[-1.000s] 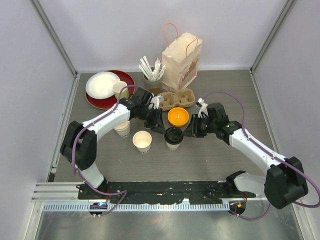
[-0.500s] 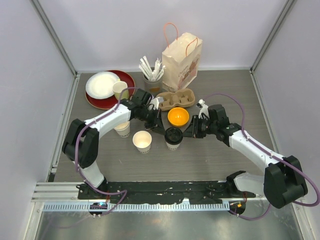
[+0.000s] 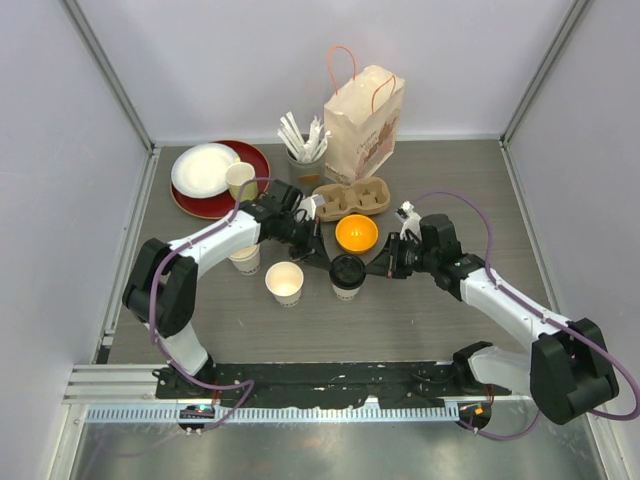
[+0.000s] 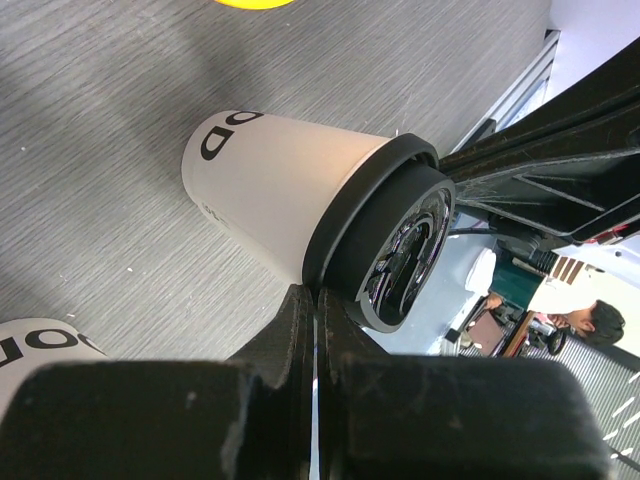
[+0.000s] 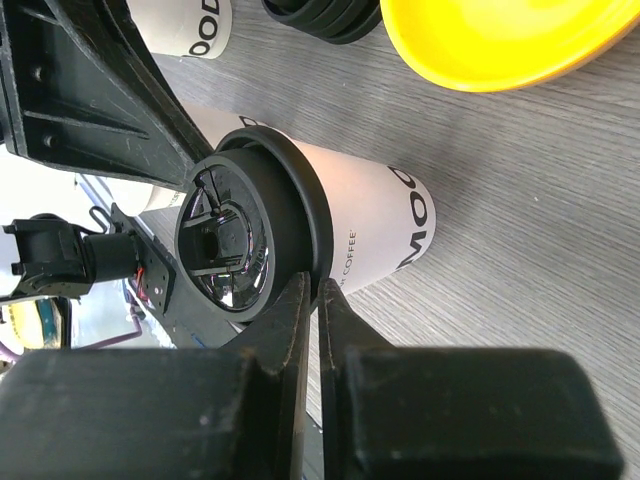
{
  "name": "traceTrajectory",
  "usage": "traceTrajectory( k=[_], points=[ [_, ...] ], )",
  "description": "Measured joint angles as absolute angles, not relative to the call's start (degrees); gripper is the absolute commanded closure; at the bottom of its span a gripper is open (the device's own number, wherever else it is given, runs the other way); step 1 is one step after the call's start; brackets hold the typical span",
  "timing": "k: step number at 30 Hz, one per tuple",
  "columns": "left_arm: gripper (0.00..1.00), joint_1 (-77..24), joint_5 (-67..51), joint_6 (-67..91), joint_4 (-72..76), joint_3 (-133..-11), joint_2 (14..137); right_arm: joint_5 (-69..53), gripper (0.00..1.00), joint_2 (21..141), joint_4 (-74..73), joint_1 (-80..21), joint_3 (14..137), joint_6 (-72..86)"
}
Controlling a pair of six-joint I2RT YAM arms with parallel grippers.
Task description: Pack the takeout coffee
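Observation:
One cream-white paper cup (image 3: 347, 277) with a black lid (image 3: 347, 268) stands upright at the table's middle. It also shows in the left wrist view (image 4: 285, 195) and in the right wrist view (image 5: 375, 215). My left gripper (image 3: 322, 258) is shut, its tips (image 4: 315, 292) against the lid's rim on the cup's left. My right gripper (image 3: 380, 268) is shut, its tips (image 5: 313, 285) at the lid's rim on the cup's right. Two more paper cups, one (image 3: 284, 283) open-topped and one (image 3: 244, 258) partly under my left arm, stand to the left without lids.
A yellow bowl (image 3: 356, 233) sits just behind the lidded cup. A brown cup carrier (image 3: 352, 198), a paper bag (image 3: 362, 122) and a utensil holder (image 3: 303, 150) stand behind. Plates (image 3: 205, 170) with a pale green mug (image 3: 240, 178) are at the back left. Spare black lids (image 5: 320, 15) lie near the bowl.
Both grippers have closed at the cup's lid from either side. The cup has not moved.

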State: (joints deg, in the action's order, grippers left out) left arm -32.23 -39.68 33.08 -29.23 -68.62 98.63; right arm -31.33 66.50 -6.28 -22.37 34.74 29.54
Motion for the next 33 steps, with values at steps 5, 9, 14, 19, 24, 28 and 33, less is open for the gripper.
traceTrajectory(
  k=[5, 9, 14, 19, 24, 28, 33],
  points=[
    [1.00, -32.2, -39.2, 33.6, -28.8, -68.2, 99.1, -31.0, 0.99, 65.7, -5.2, -22.4, 33.8, 29.9],
    [1.00, -32.3, -39.0, 33.9, -28.8, -68.2, 99.3, -30.9, 0.99, 65.6, -5.0, -22.4, 33.7, 30.0],
    [1.00, -32.8, -37.9, 33.6, -31.1, -70.2, 99.2, -31.0, 0.91, 65.5, -5.3, -22.4, 34.0, 29.9],
    [1.00, -34.1, -35.1, 31.9, -32.5, -72.5, 99.3, -30.8, 0.89, 64.9, -8.6, -22.4, 35.1, 29.2],
    [0.96, -34.9, -33.5, 30.3, -33.1, -73.0, 98.8, -30.7, 0.89, 65.7, -11.8, -22.5, 37.1, 27.8],
    [0.86, -35.0, -33.2, 29.1, -33.7, -73.4, 98.7, -30.7, 0.87, 66.4, -13.3, -22.7, 38.4, 27.1],
    [0.78, -35.3, -33.3, 27.4, -35.3, -74.1, 98.7, -30.5, 0.81, 67.2, -16.6, -22.8, 40.7, 25.7]
  ],
)
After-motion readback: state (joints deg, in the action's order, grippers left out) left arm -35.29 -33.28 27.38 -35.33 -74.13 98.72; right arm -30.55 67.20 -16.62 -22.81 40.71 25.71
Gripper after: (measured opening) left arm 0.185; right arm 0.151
